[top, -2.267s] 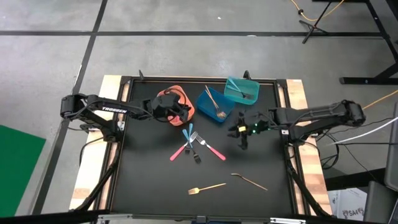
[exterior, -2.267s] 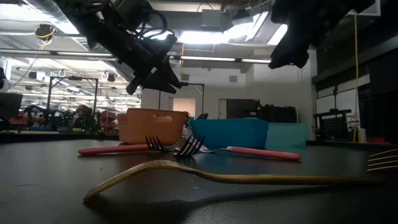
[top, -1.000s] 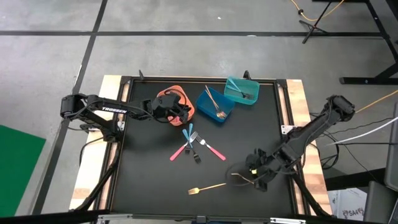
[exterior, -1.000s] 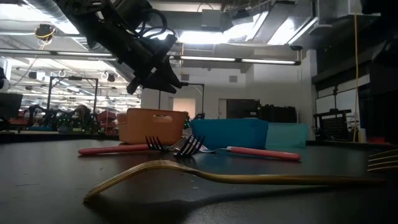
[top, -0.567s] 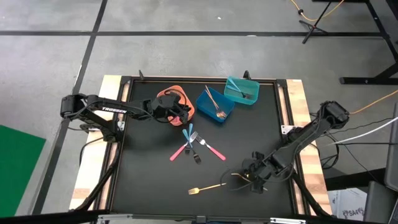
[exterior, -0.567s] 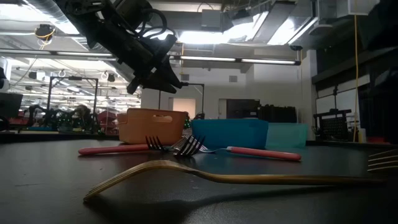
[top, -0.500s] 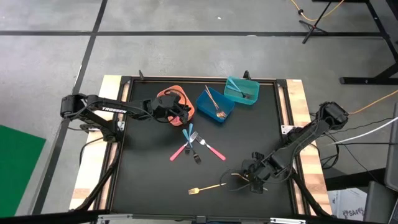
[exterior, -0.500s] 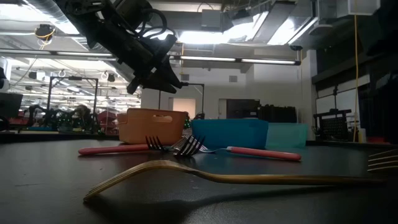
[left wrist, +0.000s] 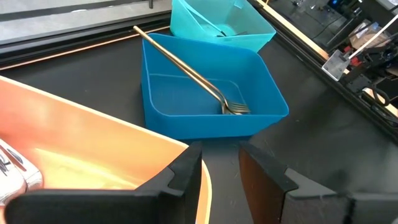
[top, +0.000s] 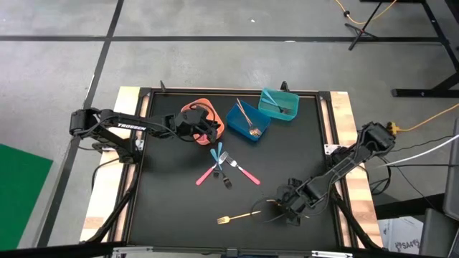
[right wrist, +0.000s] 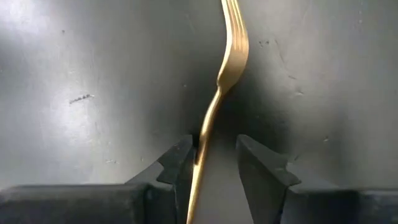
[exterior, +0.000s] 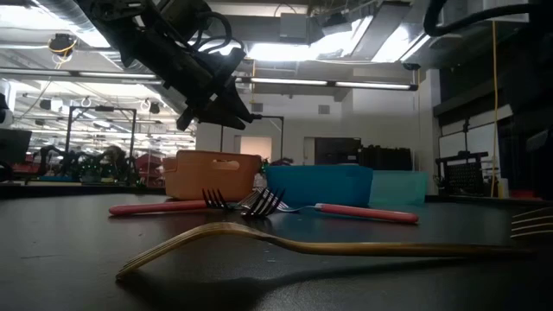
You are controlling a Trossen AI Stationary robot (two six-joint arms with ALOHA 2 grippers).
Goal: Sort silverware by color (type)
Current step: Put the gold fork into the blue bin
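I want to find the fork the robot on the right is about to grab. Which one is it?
Look at the near edge of the black table, away from the bins. Two gold pieces lie there; the right gripper sits over one, its fingers either side of the handle. That gold fork is the curvy one, unlike the gold fork in the open beside it.

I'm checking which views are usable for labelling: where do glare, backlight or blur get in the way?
Low view: bright ceiling lights silhouette the left gripper; the near gold fork is soft. Right wrist view: glare on the mat, but the fork between the right gripper fingers is sharp. High view: evenly lit.
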